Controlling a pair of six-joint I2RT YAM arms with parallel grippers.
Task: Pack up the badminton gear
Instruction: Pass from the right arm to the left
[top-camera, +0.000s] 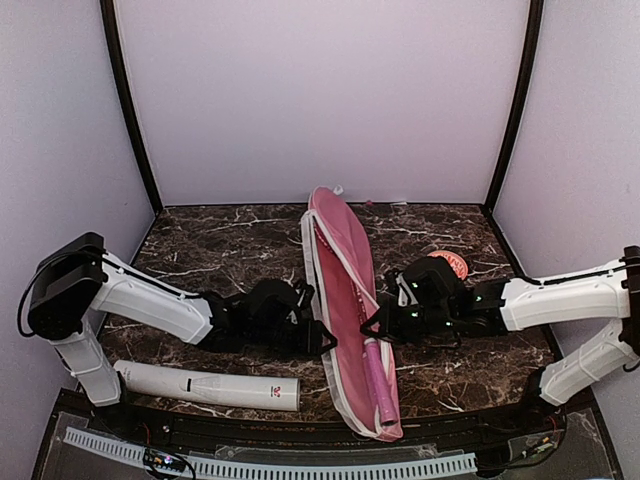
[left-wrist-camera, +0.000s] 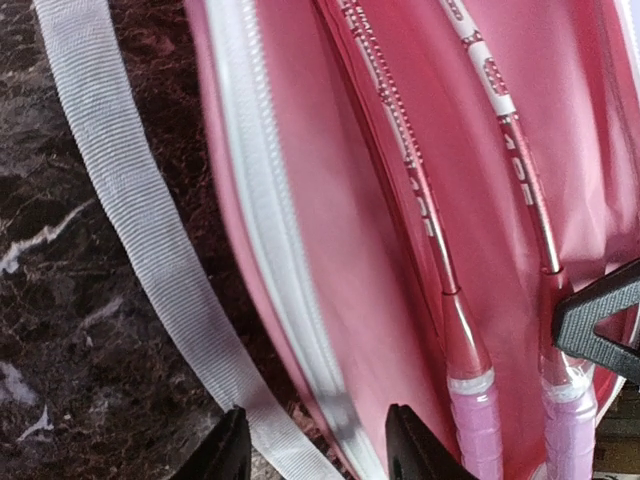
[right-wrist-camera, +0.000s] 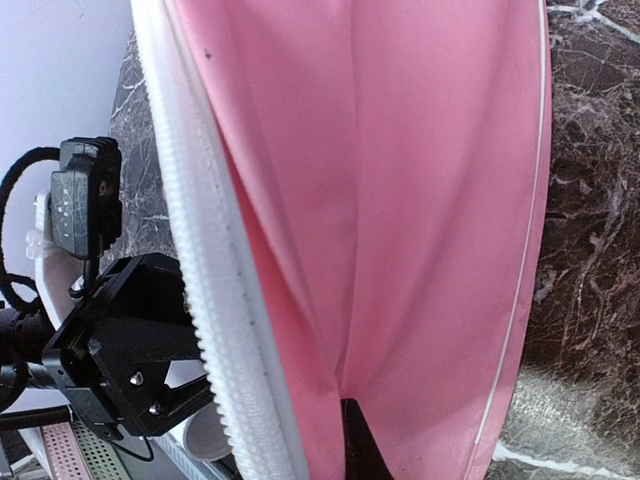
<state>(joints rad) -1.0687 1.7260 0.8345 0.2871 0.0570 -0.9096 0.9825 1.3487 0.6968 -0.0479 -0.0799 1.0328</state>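
Straddling the white zip rim (left-wrist-camera: 270, 250) of the pink bag (top-camera: 340, 250), the left end effector (left-wrist-camera: 315, 430) stands with its jaws apart. One finger is outside the loose white strap (left-wrist-camera: 120, 200) and the other is inside the opening, and neither visibly presses on anything. The right end effector (right-wrist-camera: 347, 425) is clamped on the bag's top flap, the fabric pleating toward its tip. The bag lies lengthwise down the centre of the dark marble surface (top-camera: 220, 245). Two rackets (left-wrist-camera: 440, 260) rest inside it, their pink handles (left-wrist-camera: 475, 420) toward the lower edge of the frame. The white tube (top-camera: 210, 386) lies outside the bag at lower left.

The step appears to be steadying the mouth of the bag. To do it well, the left jaws should probably take the rim alone and leave the strap free. The grip should sit low on the rim, clear of the racket shafts, while the right holds the flap taut so the zip line stays straight. The tube likely has to go in before any zipping.
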